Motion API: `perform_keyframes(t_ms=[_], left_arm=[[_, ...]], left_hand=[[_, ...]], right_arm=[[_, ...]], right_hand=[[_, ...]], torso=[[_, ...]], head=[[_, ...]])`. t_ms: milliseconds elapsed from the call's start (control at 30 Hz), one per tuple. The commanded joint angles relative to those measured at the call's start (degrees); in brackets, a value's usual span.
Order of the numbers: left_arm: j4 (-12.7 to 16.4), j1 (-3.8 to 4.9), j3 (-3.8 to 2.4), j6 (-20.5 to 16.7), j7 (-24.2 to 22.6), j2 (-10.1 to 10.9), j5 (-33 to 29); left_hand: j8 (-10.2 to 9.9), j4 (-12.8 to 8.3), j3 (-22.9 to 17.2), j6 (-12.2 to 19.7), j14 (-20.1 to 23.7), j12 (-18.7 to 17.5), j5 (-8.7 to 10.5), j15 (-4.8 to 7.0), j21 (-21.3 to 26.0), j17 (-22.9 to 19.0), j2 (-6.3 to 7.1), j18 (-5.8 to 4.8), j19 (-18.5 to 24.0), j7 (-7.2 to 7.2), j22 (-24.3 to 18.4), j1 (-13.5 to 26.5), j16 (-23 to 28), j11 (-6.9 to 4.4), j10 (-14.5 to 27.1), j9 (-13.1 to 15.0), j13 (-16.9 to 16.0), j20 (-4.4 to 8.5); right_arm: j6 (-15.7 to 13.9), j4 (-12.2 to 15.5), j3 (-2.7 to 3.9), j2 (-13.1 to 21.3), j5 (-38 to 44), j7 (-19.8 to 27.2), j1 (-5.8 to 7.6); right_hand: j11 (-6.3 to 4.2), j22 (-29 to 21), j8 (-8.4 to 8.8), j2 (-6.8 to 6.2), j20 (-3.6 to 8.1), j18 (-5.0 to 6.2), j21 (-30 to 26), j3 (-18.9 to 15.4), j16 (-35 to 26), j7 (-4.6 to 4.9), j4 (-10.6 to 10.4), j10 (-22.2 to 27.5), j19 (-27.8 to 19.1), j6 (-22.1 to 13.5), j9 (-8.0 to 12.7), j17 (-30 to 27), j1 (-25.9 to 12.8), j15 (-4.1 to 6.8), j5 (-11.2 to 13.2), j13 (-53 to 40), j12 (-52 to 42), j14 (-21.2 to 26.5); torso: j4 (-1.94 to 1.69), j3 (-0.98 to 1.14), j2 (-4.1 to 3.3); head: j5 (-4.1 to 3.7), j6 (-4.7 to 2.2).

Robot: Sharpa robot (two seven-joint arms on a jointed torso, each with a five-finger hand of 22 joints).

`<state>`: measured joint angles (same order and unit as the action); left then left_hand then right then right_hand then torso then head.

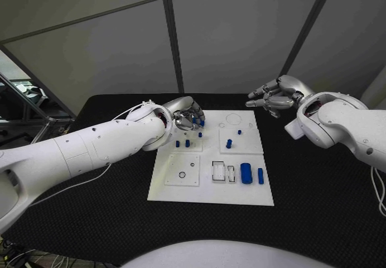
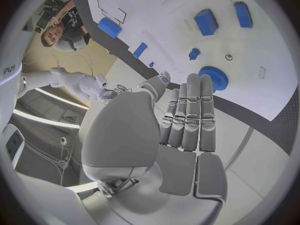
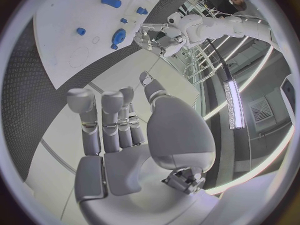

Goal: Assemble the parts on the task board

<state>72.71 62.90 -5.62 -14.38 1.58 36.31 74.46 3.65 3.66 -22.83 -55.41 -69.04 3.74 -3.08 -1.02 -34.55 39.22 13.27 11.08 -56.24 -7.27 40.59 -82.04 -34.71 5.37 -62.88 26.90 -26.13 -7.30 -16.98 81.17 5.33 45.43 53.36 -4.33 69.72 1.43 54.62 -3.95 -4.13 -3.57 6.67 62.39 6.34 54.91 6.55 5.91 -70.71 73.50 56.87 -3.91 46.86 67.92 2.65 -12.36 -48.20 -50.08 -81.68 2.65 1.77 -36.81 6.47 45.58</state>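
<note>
The white task board [image 1: 211,187] lies in the middle of the black table. My left hand [image 1: 187,118] hovers over its far left corner, fingers stretched out and holding nothing. A blue gear [image 2: 214,77] lies just past the fingertips [image 2: 191,82]; I cannot tell whether they touch it. The gear [image 3: 119,36] also appears beside the left hand [image 3: 150,35] in the right wrist view. My right hand [image 1: 278,94] hangs empty above the table beyond the board's far right corner, its fingers [image 3: 103,115] apart. Short blue pegs [image 1: 182,143] and another peg [image 1: 228,143] stand mid-board.
A large blue block [image 1: 246,173] and a slim blue piece [image 1: 260,176] lie near the board's right front. Black outlined slots [image 1: 218,171] sit beside them, and a ring outline [image 1: 233,119] marks the far side. Black table [image 1: 322,195] surrounds the board.
</note>
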Motion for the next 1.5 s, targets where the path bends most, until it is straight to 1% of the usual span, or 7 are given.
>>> perform_keyframes(t_ms=[33,133,267,367,500,1200,1500], left_arm=[[-0.8,0.28,0.28,3.1,-1.6,-1.0,9.9],[-1.6,0.41,0.63,4.9,-0.4,-1.9,12.6],[-2.5,0.52,0.84,6.7,1.1,-2.9,15.0],[-3.1,0.59,0.9,7.9,1.9,-3.4,15.9],[-3.8,0.65,0.94,9.1,2.8,-3.8,16.8],[-7.3,0.94,0.95,11.2,3.2,-6.3,18.4],[-8.0,1.0,0.96,11.8,3.2,-6.9,18.4]], left_hand=[[0.2,0.0,1.0,-0.6,-2.7,0.2,0.13,0.48,-1.1,1.1,-0.01,-0.68,-2.1,-0.01,0.7,0.7,-2.7,-0.38,0.2,-1.7,2.3,0.3],[0.3,0.1,1.9,-0.9,-4.7,0.2,0.19,0.67,-2.6,2.9,-0.11,-0.62,-4.0,-0.13,1.7,1.0,-6.5,-0.53,0.1,-3.2,4.3,0.78],[0.4,0.3,2.8,-1.8,-8.2,0.3,0.14,0.99,-5.2,9.3,-0.6,-0.68,-5.9,-0.25,3.7,1.0,-15.8,-0.66,0.2,-5.1,6.9,1.14],[0.4,0.3,3.3,-2.0,-9.1,0.4,0.17,1.07,-6.4,12.0,-0.69,-0.73,-6.2,-0.24,4.8,1.0,-19.7,-0.68,0.2,-6.2,8.2,1.24],[0.5,0.4,3.6,-2.4,-10.6,0.6,0.16,1.02,-11.1,15.6,-1.14,-1.48,-8.3,-0.26,9.2,0.7,-24.7,-0.66,0.0,-7.5,9.9,1.21],[0.9,-0.8,0.3,-4.0,-11.7,1.3,0.01,0.95,-17.2,19.1,-3.38,-2.22,-10.0,-0.24,15.2,-1.4,-30.8,-0.67,-1.6,-10.0,13.4,1.06],[1.0,-1.4,-1.1,-4.8,-12.1,1.7,0.0,0.98,-19.6,19.9,-3.94,-2.54,-10.7,-0.32,17.5,-1.5,-32.5,-0.77,-2.7,-10.8,14.6,1.09]], right_arm=[[-0.2,0.2,0.03,-0.1,0.9,0.6,0.11],[-0.2,0.2,0.03,-0.2,1.1,0.6,0.11],[-0.2,0.2,0.03,-0.3,1.2,0.6,0.11],[-0.1,0.1,0.03,-0.4,1.3,0.6,0.11],[-0.2,0.1,0.03,-0.4,1.3,0.6,0.11],[-0.1,0.0,0.03,-0.6,1.4,0.5,0.1],[0.0,-0.1,0.03,-0.7,1.4,0.5,0.1]], right_hand=[[0.05,0.0,0.2,0.01,-0.09,0.71,-0.4,0.0,-0.2,-0.21,0.3,0.5,0.2,-0.3,0.0,0.0,-0.2,0.05,-0.2,0.0,0.3,-0.2],[0.05,0.0,0.2,0.01,-0.09,0.71,-0.4,0.0,-0.2,-0.21,0.3,0.5,0.2,-0.3,0.0,0.0,-0.2,0.05,-0.2,0.0,0.3,-0.2],[0.05,0.0,0.2,0.01,-0.09,0.71,-0.4,0.0,-0.2,-0.21,0.3,0.5,0.2,-0.3,0.0,0.0,-0.2,0.05,-0.2,0.0,0.3,-0.2],[0.05,0.0,0.2,0.01,-0.09,0.71,-0.4,0.0,-0.2,-0.21,0.3,0.5,0.2,-0.3,0.0,0.0,-0.2,0.05,-0.2,0.0,0.3,-0.2],[0.05,0.0,0.2,0.01,-0.09,0.71,-0.4,0.0,-0.2,-0.21,0.3,0.5,0.2,-0.3,0.0,0.0,-0.2,0.05,-0.2,0.0,0.3,-0.2],[0.04,0.0,0.19,0.04,-0.09,0.7,-0.4,0.1,-0.2,-0.21,0.3,0.5,0.2,-0.3,0.0,0.0,-0.2,0.05,-0.2,0.0,0.2,-0.2],[0.04,0.1,0.18,0.07,-0.09,0.68,-0.3,0.1,-0.2,-0.21,0.4,0.5,0.3,-0.2,0.0,0.1,-0.2,0.05,-0.2,-0.1,0.1,-0.3]], torso=[[-0.07,-0.03,-0.01],[-0.09,-0.02,0.0],[-0.13,-0.05,0.05],[-0.09,-0.06,0.04],[-0.11,-0.05,0.08],[-0.2,-0.01,-0.01],[-0.11,-0.01,0.04]], head=[[-0.15,-0.02],[-0.23,-0.01],[-0.28,0.05],[-0.24,0.07],[-0.33,0.08],[-0.62,0.01],[-0.64,0.33]])
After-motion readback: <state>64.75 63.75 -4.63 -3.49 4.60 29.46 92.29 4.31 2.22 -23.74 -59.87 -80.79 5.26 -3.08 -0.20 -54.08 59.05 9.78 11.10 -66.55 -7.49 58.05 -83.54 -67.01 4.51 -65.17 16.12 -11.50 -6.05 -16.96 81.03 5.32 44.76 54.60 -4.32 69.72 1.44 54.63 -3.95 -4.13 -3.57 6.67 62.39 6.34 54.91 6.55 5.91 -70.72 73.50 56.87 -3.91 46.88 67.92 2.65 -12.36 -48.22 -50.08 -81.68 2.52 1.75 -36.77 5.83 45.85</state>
